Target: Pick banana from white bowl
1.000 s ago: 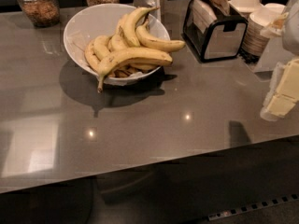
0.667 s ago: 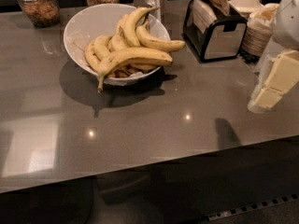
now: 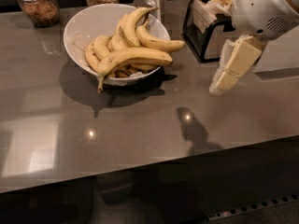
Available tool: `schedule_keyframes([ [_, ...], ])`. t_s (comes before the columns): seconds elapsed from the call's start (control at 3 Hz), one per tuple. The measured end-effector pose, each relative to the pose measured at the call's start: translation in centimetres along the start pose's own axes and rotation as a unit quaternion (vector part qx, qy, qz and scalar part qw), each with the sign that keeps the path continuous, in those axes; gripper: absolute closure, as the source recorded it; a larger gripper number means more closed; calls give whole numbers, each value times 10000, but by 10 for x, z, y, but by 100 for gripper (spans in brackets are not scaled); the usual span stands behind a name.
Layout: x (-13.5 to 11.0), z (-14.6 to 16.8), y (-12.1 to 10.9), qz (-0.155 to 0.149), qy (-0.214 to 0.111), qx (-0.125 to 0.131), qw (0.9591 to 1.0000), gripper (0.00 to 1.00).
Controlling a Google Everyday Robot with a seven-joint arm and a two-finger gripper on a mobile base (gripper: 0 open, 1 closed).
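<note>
A large white bowl [image 3: 88, 27] sits on the grey counter at the back left. It holds several yellow bananas [image 3: 133, 56]; the front one lies across the rim with its stem hanging over the bowl's edge. My gripper [image 3: 223, 80] hangs at the right, well to the right of the bowl and above the counter, with pale cream fingers pointing down and left. It holds nothing that I can see.
A black and silver napkin holder [image 3: 205, 29] stands just right of the bowl, behind my gripper. Two glass jars [image 3: 38, 3] stand at the back left. The counter's front edge [image 3: 149, 169] runs across the lower part of the view.
My gripper and arm have moved left, toward the bowl. The bowl and bananas have not moved.
</note>
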State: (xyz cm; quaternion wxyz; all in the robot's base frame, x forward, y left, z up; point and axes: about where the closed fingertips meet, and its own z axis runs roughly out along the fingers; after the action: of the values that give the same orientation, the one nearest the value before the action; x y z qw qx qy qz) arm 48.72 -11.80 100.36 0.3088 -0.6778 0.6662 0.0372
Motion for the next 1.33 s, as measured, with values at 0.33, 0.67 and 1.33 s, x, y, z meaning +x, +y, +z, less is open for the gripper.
schedule_keyframes([
  [0.33, -24, 26, -14, -368, -269, 2, 9990, 0],
  [0.67, -43, 52, -25, -727, -387, 70, 9966, 0],
  [1.33, -67, 95, -44, -1136, -663, 85, 9913, 8],
])
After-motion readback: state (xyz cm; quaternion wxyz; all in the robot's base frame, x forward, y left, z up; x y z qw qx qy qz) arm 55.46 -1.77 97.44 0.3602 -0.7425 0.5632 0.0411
